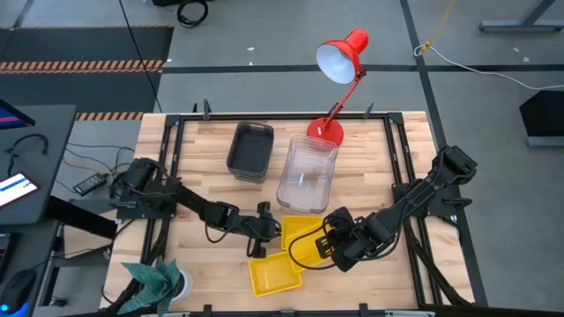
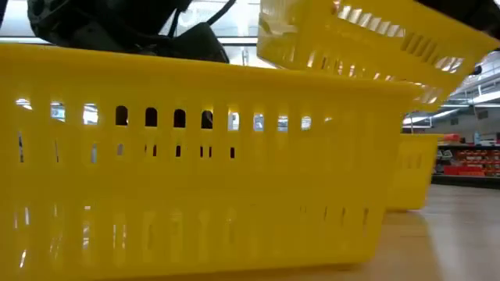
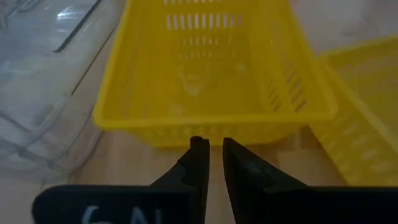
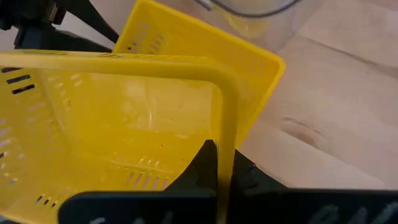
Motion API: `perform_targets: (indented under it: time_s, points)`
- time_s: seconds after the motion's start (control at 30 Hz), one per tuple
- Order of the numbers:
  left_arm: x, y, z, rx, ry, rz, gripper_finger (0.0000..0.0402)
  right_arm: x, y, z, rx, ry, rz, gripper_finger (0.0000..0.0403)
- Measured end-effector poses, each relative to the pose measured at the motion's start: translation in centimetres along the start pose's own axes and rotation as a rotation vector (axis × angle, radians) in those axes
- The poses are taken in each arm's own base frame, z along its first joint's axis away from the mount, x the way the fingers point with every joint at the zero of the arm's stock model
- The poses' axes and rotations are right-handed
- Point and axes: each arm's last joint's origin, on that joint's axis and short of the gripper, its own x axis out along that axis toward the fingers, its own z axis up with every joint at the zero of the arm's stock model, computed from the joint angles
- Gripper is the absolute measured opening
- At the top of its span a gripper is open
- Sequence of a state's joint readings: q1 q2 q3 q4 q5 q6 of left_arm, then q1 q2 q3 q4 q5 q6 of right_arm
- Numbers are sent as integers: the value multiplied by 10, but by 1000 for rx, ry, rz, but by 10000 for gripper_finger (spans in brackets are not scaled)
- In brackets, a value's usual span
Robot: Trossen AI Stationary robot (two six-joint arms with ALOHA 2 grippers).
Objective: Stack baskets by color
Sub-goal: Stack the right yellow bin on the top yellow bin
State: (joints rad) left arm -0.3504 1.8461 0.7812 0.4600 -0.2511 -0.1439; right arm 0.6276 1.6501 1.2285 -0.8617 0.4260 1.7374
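Gripping a yellow basket (image 4: 124, 124) by its rim, the right gripper (image 4: 222, 163) holds it tilted near the red lamp's (image 1: 339, 66) clear stack (image 1: 307, 176). Grey baskets (image 1: 249, 151) look stacked; yellows remain scattered. The left gripper (image 3: 210, 149), nearly closed, holds nothing. No legible writing.

bare worktop (image 1: 189, 141) open at far left and along right edge, red lamp (image 1: 339, 62) blocking far centre, grey baskets (image 1: 250, 151) and clear baskets (image 1: 308, 174) filling middle, three yellow baskets (image 1: 275, 275) plus both arms crowding near centre
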Motion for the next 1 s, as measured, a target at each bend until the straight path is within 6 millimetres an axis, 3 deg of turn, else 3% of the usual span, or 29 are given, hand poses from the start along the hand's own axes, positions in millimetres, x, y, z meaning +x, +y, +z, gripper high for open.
perform_targets:
  time_s: [0.37,0.73,1.0]
  points:
    - [32,-9,22,50,-34,3,52,-14,-19,-6,9,-8,-118,1]
    - [25,1,39,127,-25,24,40,-19,-20,-12,137,-14,-102,1]
    - [24,-1,33,159,42,0,23,-17,-18,-9,241,28,-115,1]
